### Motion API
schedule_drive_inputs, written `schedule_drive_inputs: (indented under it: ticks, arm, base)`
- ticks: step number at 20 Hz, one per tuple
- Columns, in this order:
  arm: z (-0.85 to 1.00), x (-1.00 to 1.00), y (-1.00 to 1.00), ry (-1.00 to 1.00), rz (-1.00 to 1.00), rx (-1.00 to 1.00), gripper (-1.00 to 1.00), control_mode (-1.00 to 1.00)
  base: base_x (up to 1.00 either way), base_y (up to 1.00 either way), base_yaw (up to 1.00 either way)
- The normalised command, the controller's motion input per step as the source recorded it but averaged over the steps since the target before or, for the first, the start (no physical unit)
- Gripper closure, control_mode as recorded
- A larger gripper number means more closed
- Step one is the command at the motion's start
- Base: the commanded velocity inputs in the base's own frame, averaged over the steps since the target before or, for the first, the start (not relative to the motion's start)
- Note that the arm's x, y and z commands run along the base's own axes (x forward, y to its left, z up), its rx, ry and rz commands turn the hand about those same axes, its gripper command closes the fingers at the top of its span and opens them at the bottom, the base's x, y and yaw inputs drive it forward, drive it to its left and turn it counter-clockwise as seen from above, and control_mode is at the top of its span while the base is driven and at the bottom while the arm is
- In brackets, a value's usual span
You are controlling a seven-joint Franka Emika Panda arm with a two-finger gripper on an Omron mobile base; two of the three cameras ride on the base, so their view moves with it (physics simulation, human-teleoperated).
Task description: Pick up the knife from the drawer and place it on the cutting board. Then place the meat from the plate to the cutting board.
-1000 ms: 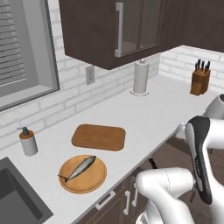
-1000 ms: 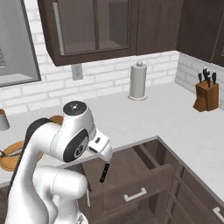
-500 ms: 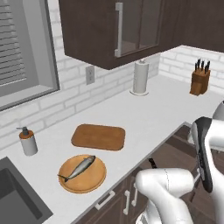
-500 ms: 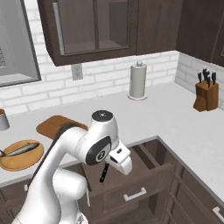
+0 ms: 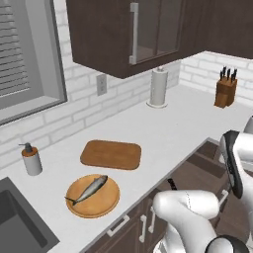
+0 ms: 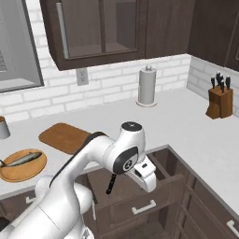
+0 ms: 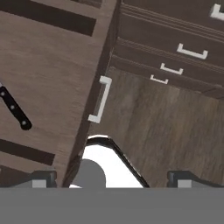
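Dark-handled knife [image 7: 15,109] in drawer [image 7: 48,74], left of end effector [image 7: 111,178] | fingers spread wide, holding nothing

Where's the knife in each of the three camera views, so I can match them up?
Left base view: the knife shows as a dark handle at the open drawer, just above the white arm.
Right base view: it lies in the drawer, left of the hand.
Hand view: its black handle sits at the left edge.
Shared landmark: the drawer.
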Motion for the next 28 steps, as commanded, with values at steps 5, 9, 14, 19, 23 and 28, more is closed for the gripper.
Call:
schedule_drive_inputs:
  ticks: [5, 9, 14, 19, 23, 28]
  arm:
    - [-0.3, 0.29, -0.08, 0.07, -0.04, 0.09, -1.0, -1.0]
    - [-0.42, 0.25, -0.18, 0.12, -0.02, 0.1, -1.0, -1.0]
    - [-0.42, 0.26, -0.13, 0.11, -0.01, 0.09, -1.0, -1.0]
    - [-0.37, 0.38, -0.01, 0.03, 0.0, 0.04, -1.0, -1.0]
    - [-0.33, 0.35, 0.0, 0.03, 0.0, 0.01, -1.0, -1.0]
    - [-0.42, 0.25, -0.01, 0.04, 0.0, 0.01, -1.0, -1.0]
  base:
    - [0.0, 0.0, 0.0]
    - [0.0, 0.0, 0.0]
    - [0.0, 0.0, 0.0]
    - [0.0, 0.0, 0.0]
    - [0.0, 0.0, 0.0]
    - [0.0, 0.0, 0.0]
